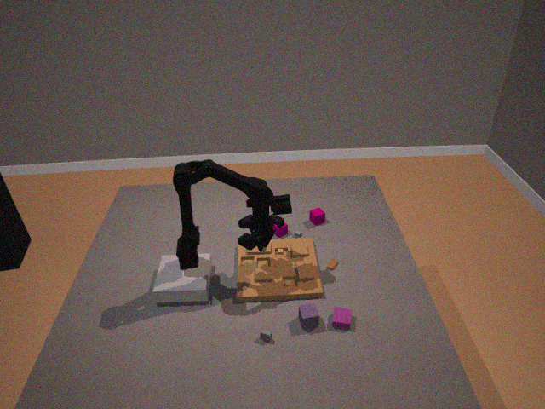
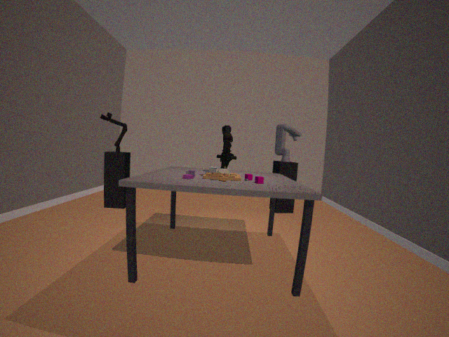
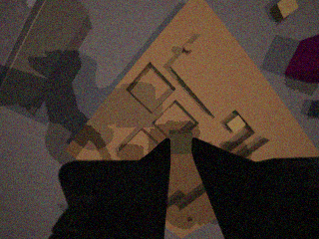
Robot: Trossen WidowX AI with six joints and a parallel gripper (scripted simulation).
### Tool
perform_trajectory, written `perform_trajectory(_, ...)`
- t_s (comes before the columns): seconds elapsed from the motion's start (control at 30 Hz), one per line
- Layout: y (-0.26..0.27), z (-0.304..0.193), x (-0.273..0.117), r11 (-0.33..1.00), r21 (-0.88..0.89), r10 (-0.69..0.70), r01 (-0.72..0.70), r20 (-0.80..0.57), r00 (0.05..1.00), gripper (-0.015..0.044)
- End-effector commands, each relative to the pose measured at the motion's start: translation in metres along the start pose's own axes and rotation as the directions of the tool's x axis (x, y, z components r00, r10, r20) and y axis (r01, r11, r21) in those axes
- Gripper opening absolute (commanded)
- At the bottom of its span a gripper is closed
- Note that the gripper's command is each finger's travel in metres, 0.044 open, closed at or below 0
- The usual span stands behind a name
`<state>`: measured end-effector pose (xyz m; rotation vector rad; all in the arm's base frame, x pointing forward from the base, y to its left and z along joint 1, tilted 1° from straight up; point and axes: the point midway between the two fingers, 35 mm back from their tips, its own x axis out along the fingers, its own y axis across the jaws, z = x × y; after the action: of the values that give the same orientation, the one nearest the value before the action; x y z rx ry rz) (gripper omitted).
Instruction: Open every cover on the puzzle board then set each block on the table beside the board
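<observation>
The orange-brown puzzle board (image 1: 277,295) (image 3: 234,55) has square wells and tracks; some covers are too shadowed to tell how far open they are. My gripper (image 1: 263,249) (image 3: 179,142) is shut on a small dull yellowish block (image 3: 180,145) and holds it above the board. A small yellow block (image 1: 280,250) (image 3: 235,123) sits in a well near the far edge. Empty-looking square wells show left of it in the wrist view. Purple (image 1: 308,317), pink (image 1: 341,318) and small grey (image 1: 266,336) blocks rest on the table in front. A small orange block (image 1: 332,264) lies right of the board.
Beyond the board lie two magenta blocks, one close (image 1: 280,229) (image 3: 306,62) and one farther (image 1: 317,216), and a small grey block (image 1: 297,233). A small yellow block (image 3: 287,8) also shows there in the wrist view. The arm's white base box (image 1: 185,284) stands left of the board.
</observation>
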<state>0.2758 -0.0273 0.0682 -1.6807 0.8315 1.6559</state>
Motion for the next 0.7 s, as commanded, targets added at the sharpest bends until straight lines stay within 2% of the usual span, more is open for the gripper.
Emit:
perform_trajectory(0.0,-0.001,-0.001,-0.010,1.000,-0.001,-0.002,0.002,-0.003,1.000,0.0080)
perform_trajectory(0.17,0.000,0.000,-0.022,1.000,-0.001,-0.002,0.002,-0.003,1.000,0.0080)
perform_trajectory(0.67,-0.035,0.035,-0.023,1.000,-0.001,-0.006,0.006,0.000,1.000,0.0080)
